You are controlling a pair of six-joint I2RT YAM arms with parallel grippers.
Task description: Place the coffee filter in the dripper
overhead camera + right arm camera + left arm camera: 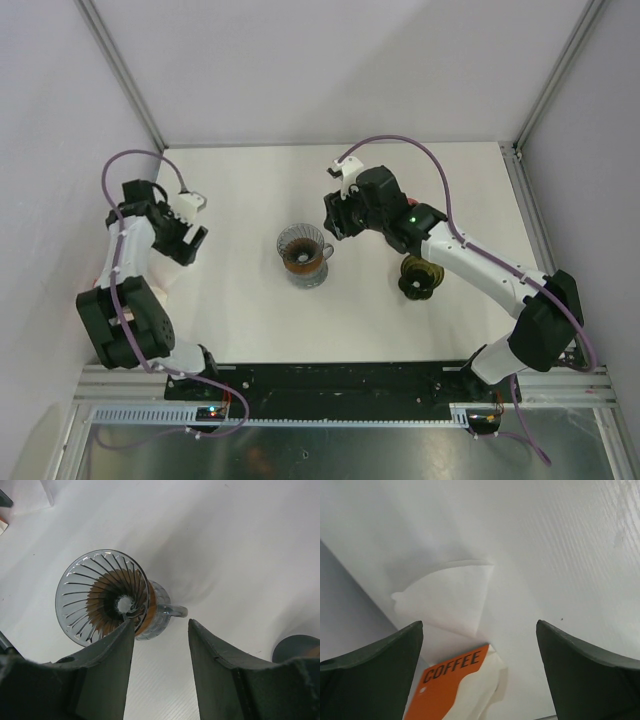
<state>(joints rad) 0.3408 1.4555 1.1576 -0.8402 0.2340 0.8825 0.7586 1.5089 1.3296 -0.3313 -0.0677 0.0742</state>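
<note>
Left pincer point(479, 624) gapes empty over the coffee filter point(445, 595), flat on the bench point(570, 545); right pincer point(161, 622) (likewise released) hovers by the empty dripper point(100, 597). Picking and placing both remain.

I operate in a robotics test cell. Evidence: the counter point(250, 320) is a plain white board, enclosed by blank white panels point(330, 60) set in aluminium posts point(118, 70). My left arm point(122, 265) and right arm point(480, 262) are bolted to a black rail point(340, 378) at its near edge. Purple cables point(390, 139) loop openly along both arms.
</note>
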